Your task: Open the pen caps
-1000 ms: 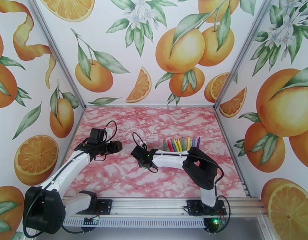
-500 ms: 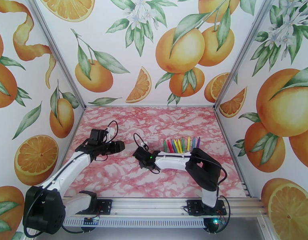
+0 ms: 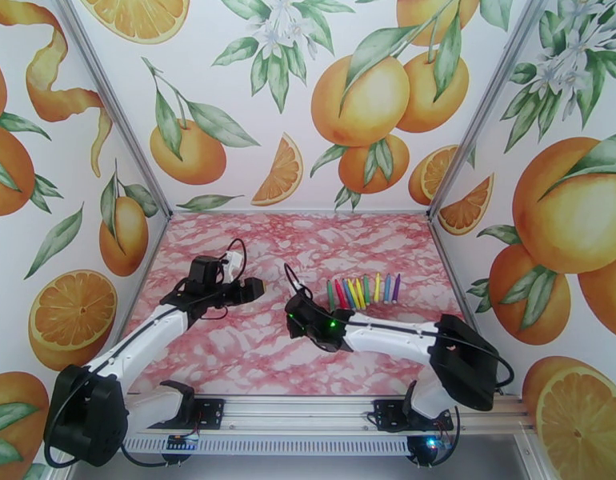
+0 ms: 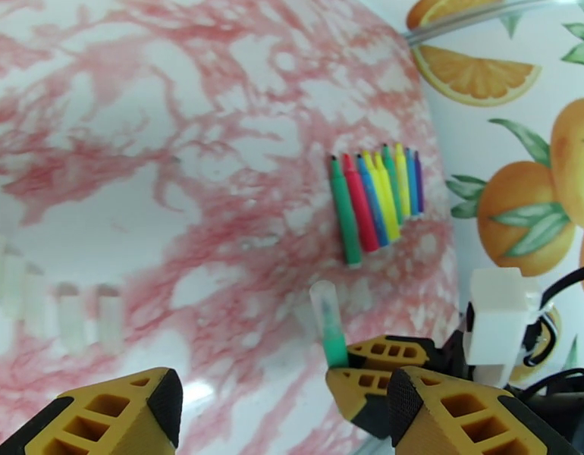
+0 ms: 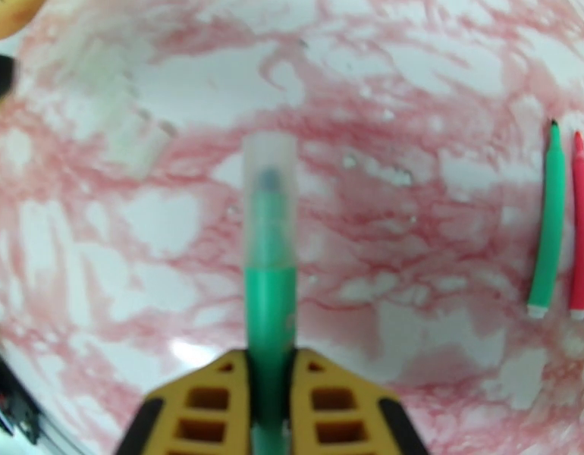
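The right claw (image 5: 271, 365) is clenched on a green marker pen (image 5: 271, 297). It grips the barrel so that the pen's frosted clear cap (image 5: 270, 183) sticks out ahead of the fingers, above the pink marbled table (image 3: 252, 354). A second ago those jaws stood slightly apart. They have since shut on the barrel, and the right arm has swung its elbow out to the right.

Over the same second the left claw (image 4: 284, 384) has spread its yellow-and-black fingers (image 4: 110, 415) wider and drawn nearer. It holds nothing. In its wrist view the capped end of the pen stands just ahead of its right finger, not yet between the two.

The remaining coloured marker pens (image 3: 362, 290) lie side by side in a row farther back and to the right, well apart from both claws, with dark tips showing. Faint clear pieces (image 4: 64, 316) lie in a line on the table at the left and may be caps already pulled.

By the look of it, the pen is now secured and presented. The next step would be for the left claw to close on the cap and draw it off along the barrel.
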Tool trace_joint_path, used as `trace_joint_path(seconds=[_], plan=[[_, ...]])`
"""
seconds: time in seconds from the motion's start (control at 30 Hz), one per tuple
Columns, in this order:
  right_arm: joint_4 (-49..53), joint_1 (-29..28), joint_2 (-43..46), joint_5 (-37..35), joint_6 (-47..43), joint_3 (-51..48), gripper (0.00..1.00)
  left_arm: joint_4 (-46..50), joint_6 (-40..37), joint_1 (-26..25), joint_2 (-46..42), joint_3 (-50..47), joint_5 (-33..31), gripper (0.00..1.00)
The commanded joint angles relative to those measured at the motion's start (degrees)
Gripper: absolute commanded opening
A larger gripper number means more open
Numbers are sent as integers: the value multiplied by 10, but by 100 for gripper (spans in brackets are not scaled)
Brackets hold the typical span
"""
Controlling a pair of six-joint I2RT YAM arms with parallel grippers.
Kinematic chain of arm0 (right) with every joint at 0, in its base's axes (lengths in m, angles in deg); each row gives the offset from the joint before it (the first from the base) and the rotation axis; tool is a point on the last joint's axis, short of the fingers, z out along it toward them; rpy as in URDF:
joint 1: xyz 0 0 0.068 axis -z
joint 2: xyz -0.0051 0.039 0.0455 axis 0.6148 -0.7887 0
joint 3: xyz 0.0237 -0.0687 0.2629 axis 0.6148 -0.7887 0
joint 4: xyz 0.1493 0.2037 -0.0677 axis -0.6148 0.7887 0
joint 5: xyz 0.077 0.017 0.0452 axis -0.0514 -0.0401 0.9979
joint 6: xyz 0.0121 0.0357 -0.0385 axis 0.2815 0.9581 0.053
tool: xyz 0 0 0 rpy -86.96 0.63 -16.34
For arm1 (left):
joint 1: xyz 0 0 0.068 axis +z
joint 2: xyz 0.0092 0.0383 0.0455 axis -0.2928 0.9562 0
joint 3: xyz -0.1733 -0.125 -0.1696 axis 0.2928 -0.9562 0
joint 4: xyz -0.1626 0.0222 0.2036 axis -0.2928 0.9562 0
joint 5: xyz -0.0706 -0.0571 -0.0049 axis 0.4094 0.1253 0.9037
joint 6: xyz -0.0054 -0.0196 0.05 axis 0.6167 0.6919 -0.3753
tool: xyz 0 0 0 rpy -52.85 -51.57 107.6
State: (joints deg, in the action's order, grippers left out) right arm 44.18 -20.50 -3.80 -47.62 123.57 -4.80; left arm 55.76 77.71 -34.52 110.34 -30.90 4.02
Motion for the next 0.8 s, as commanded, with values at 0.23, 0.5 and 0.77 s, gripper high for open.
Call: trace_joint_path(seconds=[0.23, 0.5, 0.77], plan=[[-81, 1, 58, 30, -26, -34, 8, -109, 75, -75, 59, 11, 12, 74], [-93, 0, 70, 43, -32, -39, 7, -146, 99, -111, 94, 24, 3, 69], [-93, 0, 63, 50, -34, -37, 7, -164, 113, -117, 108, 33, 3, 57]])
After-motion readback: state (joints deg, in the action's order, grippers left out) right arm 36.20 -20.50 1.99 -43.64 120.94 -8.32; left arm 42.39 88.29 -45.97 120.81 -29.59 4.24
